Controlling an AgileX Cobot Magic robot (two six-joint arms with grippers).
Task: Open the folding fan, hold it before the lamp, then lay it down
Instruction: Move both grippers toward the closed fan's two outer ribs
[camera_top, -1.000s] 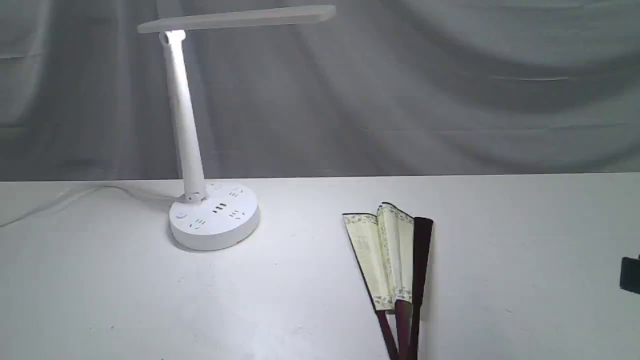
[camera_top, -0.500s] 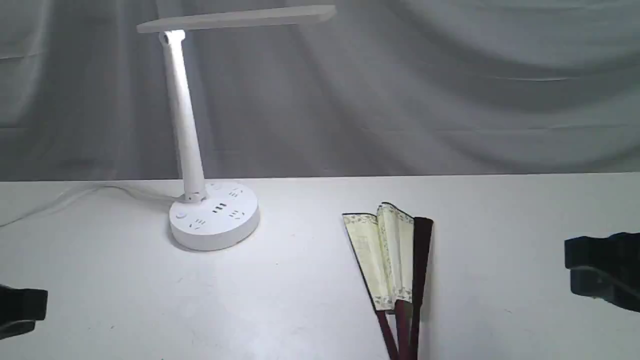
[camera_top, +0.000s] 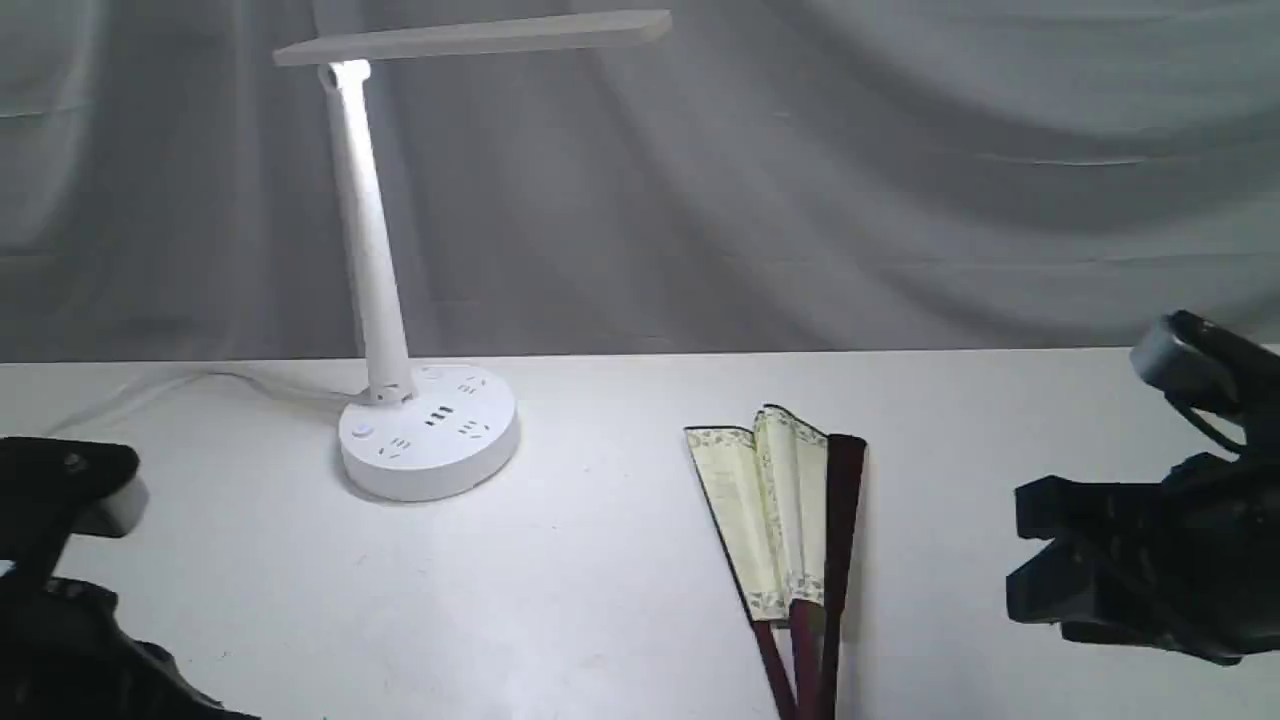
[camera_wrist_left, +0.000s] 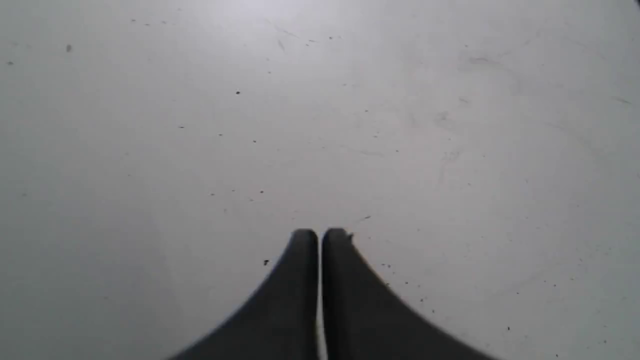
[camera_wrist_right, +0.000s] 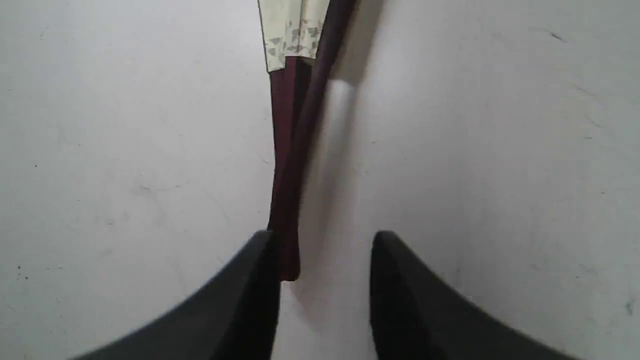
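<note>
My left gripper and right gripper: matte black fingers, broad at the root, tapering to rounded tips. Each black wrist carries a grey camera housing.

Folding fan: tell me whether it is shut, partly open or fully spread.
Partly open. The folding fan lies on the table showing only a few pleats in a narrow wedge.
</note>
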